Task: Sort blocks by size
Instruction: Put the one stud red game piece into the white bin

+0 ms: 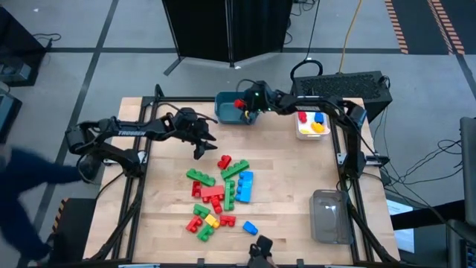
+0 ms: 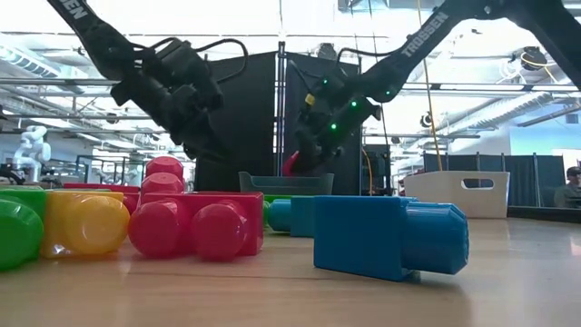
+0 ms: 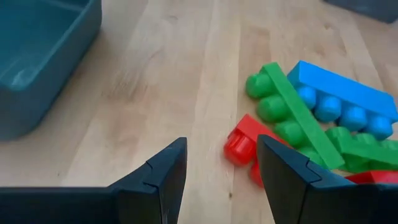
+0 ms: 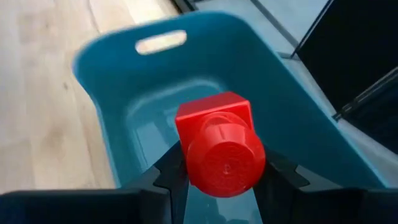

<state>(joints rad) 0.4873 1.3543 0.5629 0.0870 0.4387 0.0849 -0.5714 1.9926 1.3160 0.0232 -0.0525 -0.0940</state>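
Red plastic is held in the right gripper [image 4: 214, 171], whose fingers are clamped on a short one-stud red block [image 4: 219, 144] directly above the open teal bin [image 4: 292, 106] at the far side of the table; the block's stud points outward from the fingers, and the bin floor lies straight beneath it, but the block still has to be carried right to the white bin before release. The left gripper [image 3: 221, 174] is seen parted and empty, hovering over bare wood between the bin and the pile of blocks [image 1: 220, 195] in mid-table, with a small red brick [image 3: 244, 142] just ahead of its fingertips
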